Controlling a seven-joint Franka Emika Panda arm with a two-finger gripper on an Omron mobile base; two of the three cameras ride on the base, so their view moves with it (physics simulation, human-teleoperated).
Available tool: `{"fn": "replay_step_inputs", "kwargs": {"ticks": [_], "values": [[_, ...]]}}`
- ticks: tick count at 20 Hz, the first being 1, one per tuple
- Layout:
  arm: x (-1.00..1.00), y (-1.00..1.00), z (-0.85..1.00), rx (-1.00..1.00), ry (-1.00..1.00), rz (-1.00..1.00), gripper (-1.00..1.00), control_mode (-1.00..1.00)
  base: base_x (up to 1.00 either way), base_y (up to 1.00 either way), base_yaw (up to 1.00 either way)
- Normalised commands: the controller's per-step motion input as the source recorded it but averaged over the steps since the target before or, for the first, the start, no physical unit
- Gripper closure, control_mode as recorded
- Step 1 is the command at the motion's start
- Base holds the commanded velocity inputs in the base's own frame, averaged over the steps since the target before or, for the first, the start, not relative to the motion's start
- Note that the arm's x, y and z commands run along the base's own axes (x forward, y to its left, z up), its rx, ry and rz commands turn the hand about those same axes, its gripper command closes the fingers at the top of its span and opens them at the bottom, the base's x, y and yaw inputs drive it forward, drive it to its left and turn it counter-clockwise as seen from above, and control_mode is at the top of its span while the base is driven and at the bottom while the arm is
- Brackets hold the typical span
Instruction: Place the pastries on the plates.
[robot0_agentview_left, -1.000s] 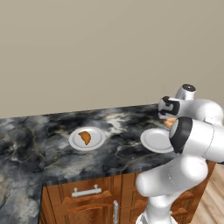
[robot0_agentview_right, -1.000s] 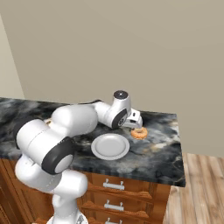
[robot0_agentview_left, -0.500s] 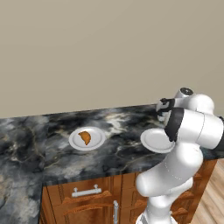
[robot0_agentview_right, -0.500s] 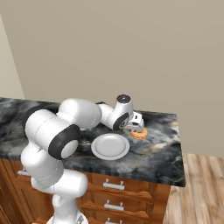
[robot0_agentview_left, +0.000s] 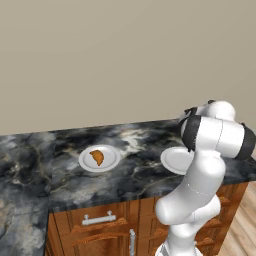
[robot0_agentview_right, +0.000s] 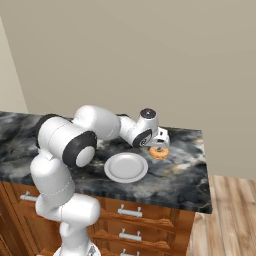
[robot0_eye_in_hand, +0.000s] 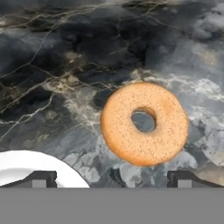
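The golden-brown ring doughnut (robot0_eye_in_hand: 144, 124) lies flat on the dark marble counter, just right of the bare white plate (robot0_agentview_right: 126, 167). My gripper (robot0_agentview_right: 159, 146) hangs close above the doughnut (robot0_agentview_right: 159, 153), open and holding nothing. In the hand view the two fingertips (robot0_eye_in_hand: 41, 178) stand wide apart below the doughnut, with the rim of that plate (robot0_eye_in_hand: 26, 168) at the lower left. The orange-brown croissant (robot0_agentview_left: 97, 157) rests on the other white plate (robot0_agentview_left: 85, 162), further left along the counter. My arm covers part of the bare plate (robot0_agentview_left: 175, 160) in the left base view.
The black marbled counter (robot0_agentview_right: 180, 175) ends a short way right of the doughnut, with wooden floor beyond. Wooden drawers (robot0_agentview_left: 100, 225) sit under it. A plain beige wall runs behind the counter.
The hand has swung over the doughnut and come down close above it, and the elbow has folded in. The jaws stayed open. Doughnut, croissant and plates have not moved.
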Motion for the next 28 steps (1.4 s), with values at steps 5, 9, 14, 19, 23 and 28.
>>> {"fn": "replay_step_inputs", "kwargs": {"ticks": [5, 9, 14, 19, 23, 28], "values": [[0.18, 0.00, -0.11, 0.00, 0.00, 0.03, -1.00, -1.00, 0.00, 0.00, 0.00], [0.18, 0.00, -0.29, 0.00, 0.00, 0.03, -1.00, -1.00, 0.00, 0.00, 0.00], [0.20, 0.00, -0.32, 0.00, 0.00, 0.02, -1.00, -1.00, 0.00, 0.00, 0.00], [0.19, 0.00, -0.29, 0.00, 0.00, 0.02, -1.00, -1.00, 0.00, 0.00, 0.00], [0.18, 0.00, -0.28, 0.00, 0.00, 0.02, -1.00, -1.00, 0.00, 0.00, 0.00], [0.13, 0.00, -0.32, 0.00, 0.00, 0.02, -1.00, -1.00, 0.00, 0.00, 0.00]]}}
